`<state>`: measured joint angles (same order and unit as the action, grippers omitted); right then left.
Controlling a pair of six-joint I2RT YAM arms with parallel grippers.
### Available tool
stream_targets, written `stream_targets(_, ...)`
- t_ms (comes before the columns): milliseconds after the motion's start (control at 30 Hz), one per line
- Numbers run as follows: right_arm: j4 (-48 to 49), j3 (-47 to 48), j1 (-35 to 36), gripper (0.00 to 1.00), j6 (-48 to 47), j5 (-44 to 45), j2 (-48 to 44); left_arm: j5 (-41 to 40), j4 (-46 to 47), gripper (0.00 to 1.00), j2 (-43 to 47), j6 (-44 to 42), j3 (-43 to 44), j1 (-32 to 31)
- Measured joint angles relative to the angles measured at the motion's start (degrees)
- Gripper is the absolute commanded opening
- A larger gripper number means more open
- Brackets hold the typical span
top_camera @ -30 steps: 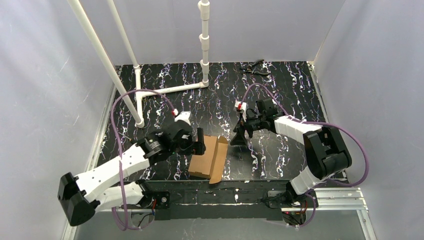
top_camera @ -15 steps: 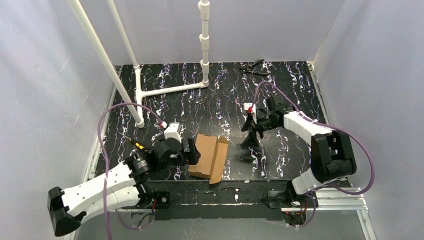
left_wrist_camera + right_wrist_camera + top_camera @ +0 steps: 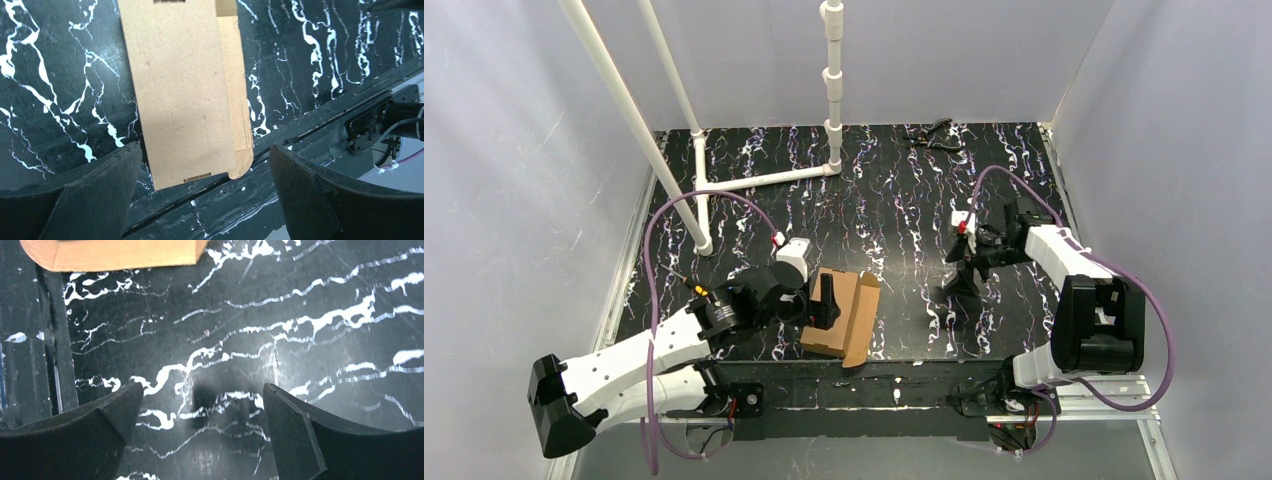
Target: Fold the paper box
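Box (image 3: 839,312), plain brown card, lies at the table's near edge, a little left of the middle. It is folded into a shallow box, with its right flap tilted up. Over its left side the left jaws stand wide open, holding nothing. In the left wrist view the box (image 3: 185,90) shows between the two dark fingers (image 3: 90,195); they do not touch it. To the box's right, well apart from it, the right jaws gape wide and empty above bare table (image 3: 874,180). Only an edge of the box (image 3: 115,255) shows in the right wrist view. A white pipe frame (image 3: 764,180) stands at the far left corner. A dark tool (image 3: 932,135) lies at the far edge.
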<state>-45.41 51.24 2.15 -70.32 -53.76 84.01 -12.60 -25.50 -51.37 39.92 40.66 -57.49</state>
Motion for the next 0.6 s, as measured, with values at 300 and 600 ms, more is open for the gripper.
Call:
stream_targets(300,0.1,-3.5,-8.3,0.98,-0.6,0.0,-3.3,1.4,4.0,0.98,3.8,-2.2,-0.3,0.0)
stream_targets(600,1.0,-5.5,-11.0,0.98,0.3,1.1,-5.7,1.7,4.1,0.98,9.9,-1.5,-3.6,0.0)
